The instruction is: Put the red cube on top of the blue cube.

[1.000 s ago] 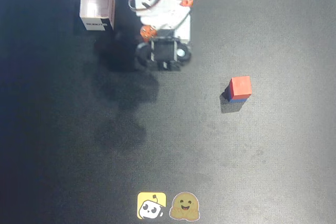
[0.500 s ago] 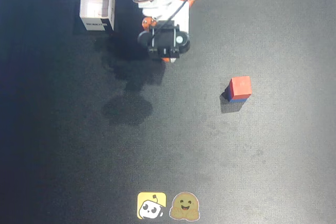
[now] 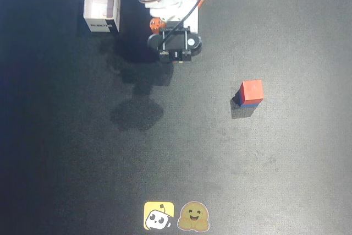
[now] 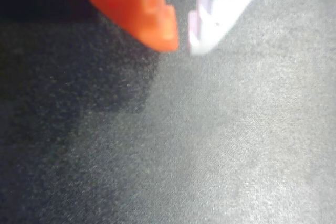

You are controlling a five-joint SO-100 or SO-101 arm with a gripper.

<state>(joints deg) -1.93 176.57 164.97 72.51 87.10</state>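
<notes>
In the overhead view the red cube [image 3: 252, 89] sits on top of the blue cube [image 3: 249, 104], right of the mat's centre; only a thin blue strip shows under the red. The arm [image 3: 175, 41] is folded back at the top centre, far from the stack. In the wrist view my gripper [image 4: 182, 41] points at bare mat. Its orange finger [image 4: 142, 9] and white finger [image 4: 220, 9] stand almost tip to tip with nothing between them. Neither cube shows in the wrist view.
An open white box [image 3: 102, 7] stands at the top left, beside the arm's base. Two stickers [image 3: 171, 216] lie at the bottom edge of the dark mat [image 3: 82, 136].
</notes>
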